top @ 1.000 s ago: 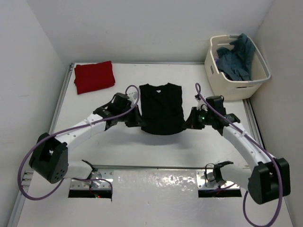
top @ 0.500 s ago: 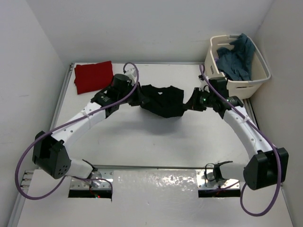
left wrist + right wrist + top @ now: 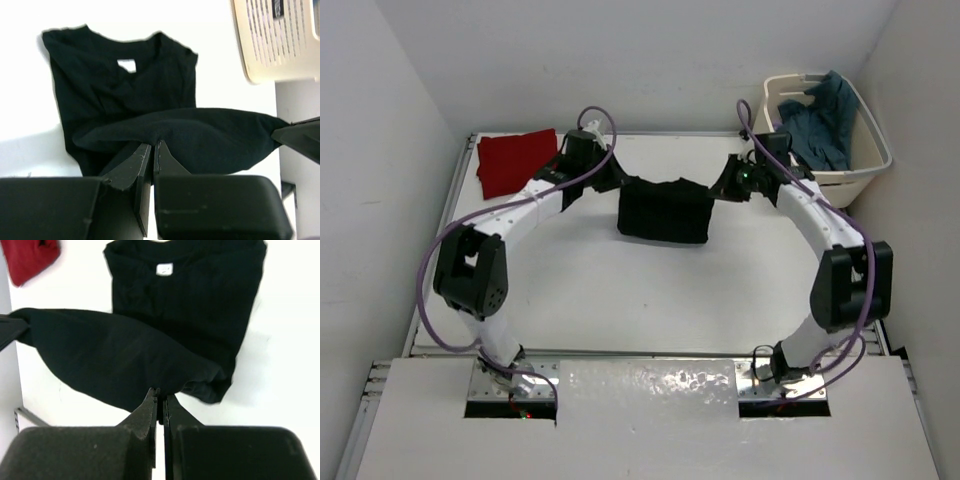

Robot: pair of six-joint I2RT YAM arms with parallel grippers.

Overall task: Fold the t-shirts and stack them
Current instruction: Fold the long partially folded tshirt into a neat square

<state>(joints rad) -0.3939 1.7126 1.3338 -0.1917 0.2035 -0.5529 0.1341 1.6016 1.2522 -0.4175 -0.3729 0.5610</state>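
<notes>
Two shirts are out on the table (image 3: pixel 590 290) and a third is in the tub, as I read it from my station.

- **Far left:** the red t-shirt (image 3: pixel 518 162) lies folded flat in the back corner; I take that as the base of the stack.
- **Left arm:** the left gripper (image 3: pixel 611 183) is pinched tight on a hem corner of the black t-shirt (image 3: pixel 665 212); the left wrist view shows the jaws closed with only a sliver of cloth between them.
- **Back-centre:** the shirt's collar half lies flat on the table; the hem half is raised and sags between my two arms, above the collar half.
- **Right arm:** the right gripper (image 3: pixel 727 183) is clamped shut the same way on the opposite hem corner.
- **Far right:** the cream tub (image 3: pixel 855 180) holds a crumpled blue-grey t-shirt (image 3: pixel 820 125), part of it draped over the rim.

On handling, I judge this cloth light, limp and not fragile. It has no stiffness, so it droops wherever it is unsupported; the middle of the raised edge bellies down. The two hem corners seem the right places to hold it, since they let me tension the edge evenly. A thin pinch could slip if the arms pull apart too hard; too little tension and the fold will land wrinkled or crooked.
</notes>
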